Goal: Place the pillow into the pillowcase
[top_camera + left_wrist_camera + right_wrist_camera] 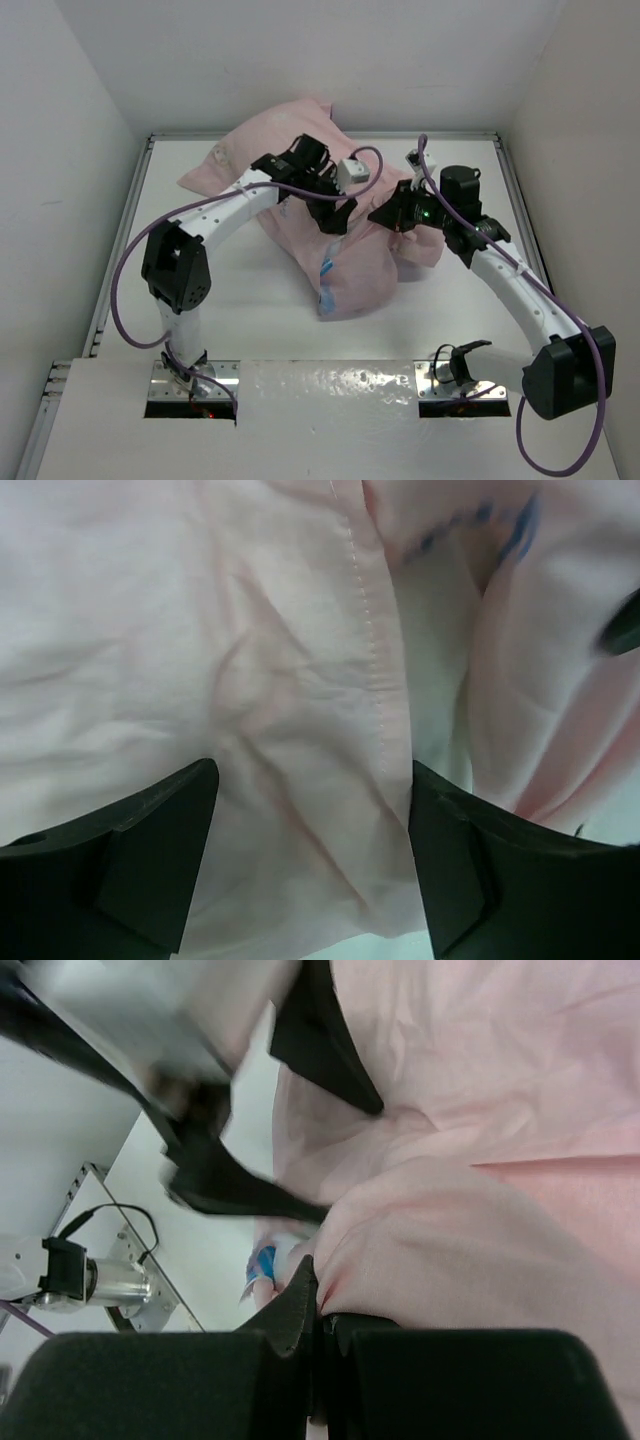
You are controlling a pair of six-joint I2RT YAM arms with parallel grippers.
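My left hand [335, 213] is wide open and holds nothing. It hangs just over the pink pillowcase [290, 128], right by the stitched hem [365, 630], ready to take a new bite of cloth. My right hand [385, 215] is shut tight on a fold of the pillowcase, I think so the case cannot slide away. The pillow [432, 700] is mostly hidden. The case looks fat and lumpy, so I think the pillow is nearly all inside, with only a white bit peeking out by the hem. My two hands are very near each other, so they could bump. The far end of the case lies close to the back wall [330, 60], but there is open table [230, 300] in front and at both sides.
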